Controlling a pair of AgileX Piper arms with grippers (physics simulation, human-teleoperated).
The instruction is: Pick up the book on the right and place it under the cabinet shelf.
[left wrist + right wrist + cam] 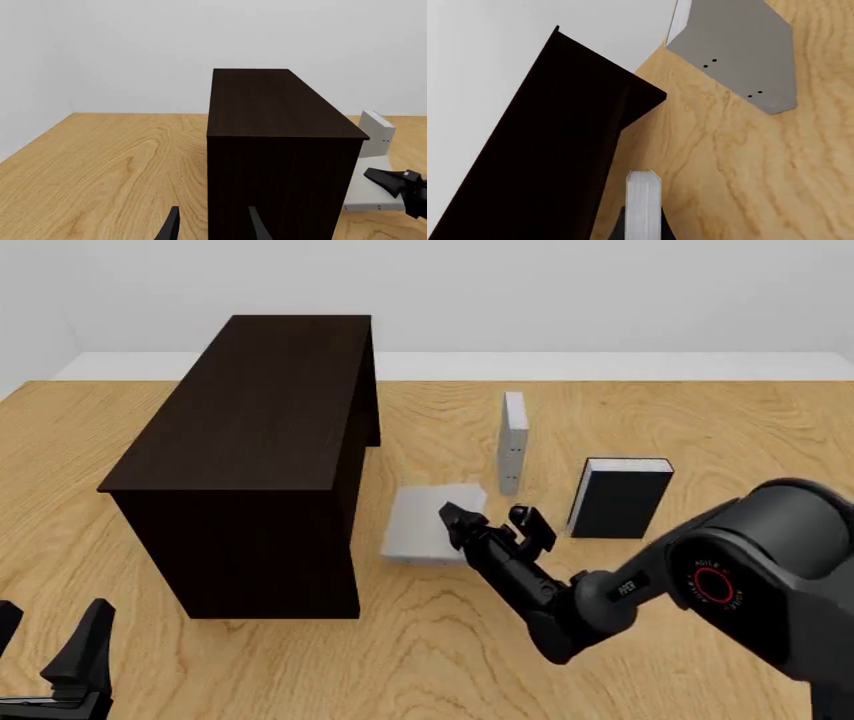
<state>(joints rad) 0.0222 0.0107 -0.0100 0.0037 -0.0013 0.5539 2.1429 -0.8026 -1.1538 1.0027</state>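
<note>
The book [424, 525] is light grey and lies low beside the right side of the dark brown cabinet shelf [254, 430]. My right gripper [494, 520] has come in from the right and is shut on the book's near edge. In the right wrist view that edge [642, 200] shows as a narrow pale strip between the fingers, with the cabinet shelf [540, 150] close beside it. The left wrist view shows the book [370, 192] flat and low, with the right gripper [393, 182] on it. My left gripper [47, 650] hangs open near the table's front left, facing the cabinet shelf [280, 150].
A thin grey-white book [514, 440] stands upright behind the held book. A black-covered book with white pages [621, 498] stands to its right. The wooden table [694, 420] ends at a white wall at the back.
</note>
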